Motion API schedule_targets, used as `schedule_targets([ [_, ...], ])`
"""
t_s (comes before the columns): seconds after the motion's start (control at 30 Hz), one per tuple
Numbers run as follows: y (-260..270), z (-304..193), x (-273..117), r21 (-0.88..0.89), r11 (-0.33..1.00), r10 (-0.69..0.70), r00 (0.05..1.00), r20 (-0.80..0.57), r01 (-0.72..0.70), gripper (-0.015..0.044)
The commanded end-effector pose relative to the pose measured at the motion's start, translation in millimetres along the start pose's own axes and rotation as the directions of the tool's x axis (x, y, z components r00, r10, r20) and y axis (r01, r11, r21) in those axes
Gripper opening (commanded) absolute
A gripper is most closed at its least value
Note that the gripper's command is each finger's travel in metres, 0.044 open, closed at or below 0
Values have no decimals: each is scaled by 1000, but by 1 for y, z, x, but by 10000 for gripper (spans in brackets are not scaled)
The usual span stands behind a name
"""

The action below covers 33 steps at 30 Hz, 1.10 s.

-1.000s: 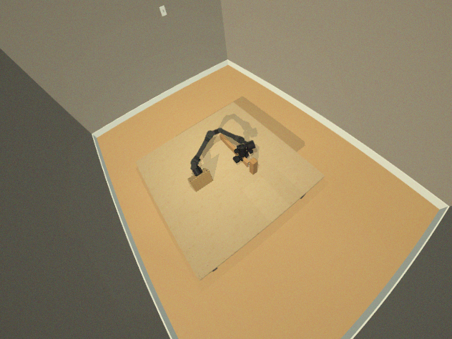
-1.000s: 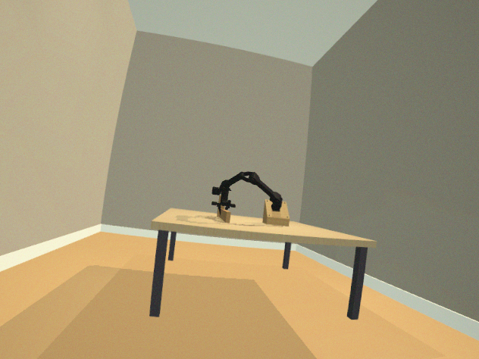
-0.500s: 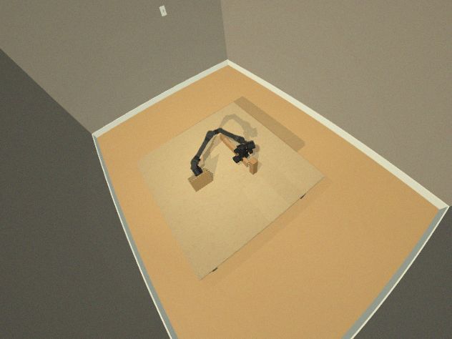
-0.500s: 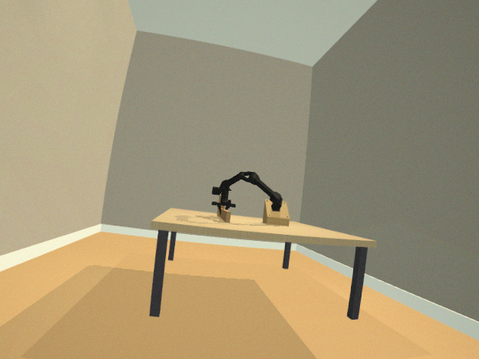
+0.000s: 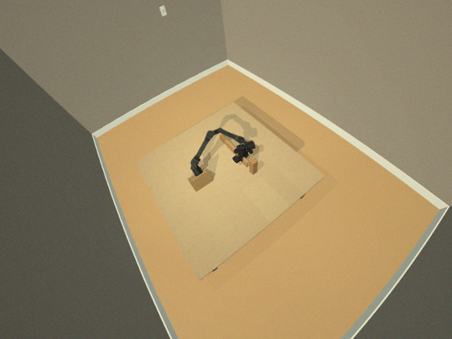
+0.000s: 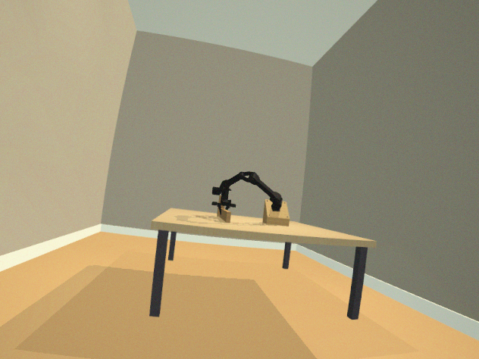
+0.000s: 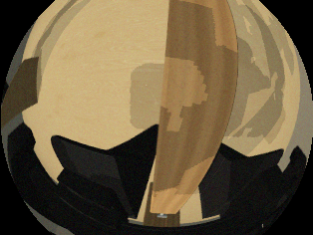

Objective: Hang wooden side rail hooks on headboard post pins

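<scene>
The wooden side rail [image 5: 227, 143] [image 6: 226, 216] [image 7: 191, 90] runs from the far part of the table to beside the post. My gripper [image 5: 244, 156] [image 6: 223, 210] [image 7: 175, 130] is shut on the rail near its post end, with a dark finger on each side. The headboard post [image 5: 253, 166] [image 7: 171, 220] stands upright just past that end. A small steel piece [image 7: 161, 215] shows at the rail's end in the wrist view. The far end appears low, at or close to the table. Whether the hooks sit on the pins cannot be told; slot and pins are hidden.
The arm's base stands on a wooden block [image 5: 202, 180] [image 6: 277, 220] on the table [image 5: 233, 219] [image 6: 328, 235], to one side of the rail. The arm arches from the block over to the rail. Arm shadows fall across the table and rail.
</scene>
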State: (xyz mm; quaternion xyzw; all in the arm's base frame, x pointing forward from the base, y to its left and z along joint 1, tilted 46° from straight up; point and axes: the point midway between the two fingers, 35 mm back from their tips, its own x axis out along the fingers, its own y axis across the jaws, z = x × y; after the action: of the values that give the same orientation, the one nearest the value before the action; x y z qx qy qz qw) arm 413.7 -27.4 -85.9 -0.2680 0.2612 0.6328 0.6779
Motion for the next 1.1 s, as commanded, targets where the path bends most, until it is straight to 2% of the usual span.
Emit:
schedule_targets([
  [0.0, -2, -1, -5, -11, 1000, -10, 1000, -3, 10, 0],
  [1.07, -2, -1, -10, -11, 1000, -10, 1000, -3, 10, 0],
])
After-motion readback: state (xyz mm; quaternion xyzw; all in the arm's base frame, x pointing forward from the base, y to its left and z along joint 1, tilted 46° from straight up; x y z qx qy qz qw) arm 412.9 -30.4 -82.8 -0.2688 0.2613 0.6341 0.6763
